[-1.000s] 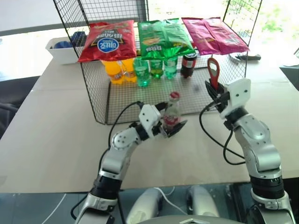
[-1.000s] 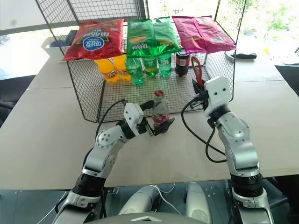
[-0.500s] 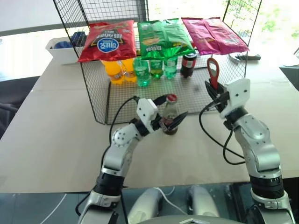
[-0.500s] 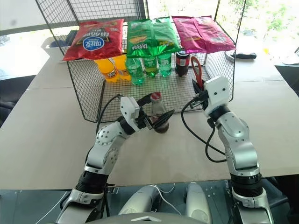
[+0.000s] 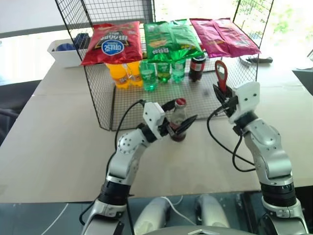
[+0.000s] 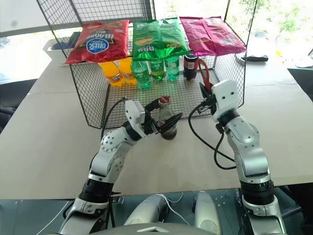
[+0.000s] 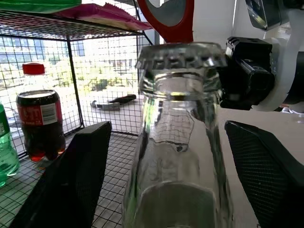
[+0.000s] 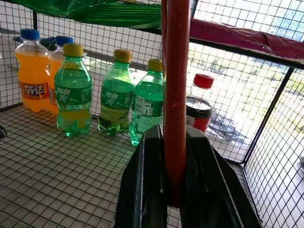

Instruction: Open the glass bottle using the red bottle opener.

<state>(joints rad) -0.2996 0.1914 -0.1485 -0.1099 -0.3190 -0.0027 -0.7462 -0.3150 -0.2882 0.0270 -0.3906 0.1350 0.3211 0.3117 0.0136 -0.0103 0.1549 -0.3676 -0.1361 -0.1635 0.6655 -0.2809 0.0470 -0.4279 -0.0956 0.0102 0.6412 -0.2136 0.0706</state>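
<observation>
standing upright on the table (image 5: 58, 147) just in front of the wire rack (image 5: 102, 105), the glass bottle (image 5: 178, 120) has its red cap on. left gripper (image 5: 180, 123) brackets the bottle, one black finger either side; in the left wrist view the fingers (image 7: 80, 175) sit apart from the glass with gaps showing, so jaws wide, not clamped on it. right gripper (image 5: 221, 96) is raised off to the bottle's right, pinched tight on the handle of the red bottle opener (image 5: 221, 73), which sticks up with its ring head on top; right wrist view shows the red shaft (image 8: 175, 95) squeezed between both fingers. opener is apart from the cap, higher and to the side. inside the rack: orange soda bottles (image 5: 120, 73), green plastic bottles (image 5: 164, 71), a dark red-capped cola bottle (image 5: 198, 66). chip bags on top: red (image 5: 112, 41), green (image 5: 171, 39), pink (image 5: 222, 36). white bin (image 5: 63, 54) on the table at far left behind the rack.
</observation>
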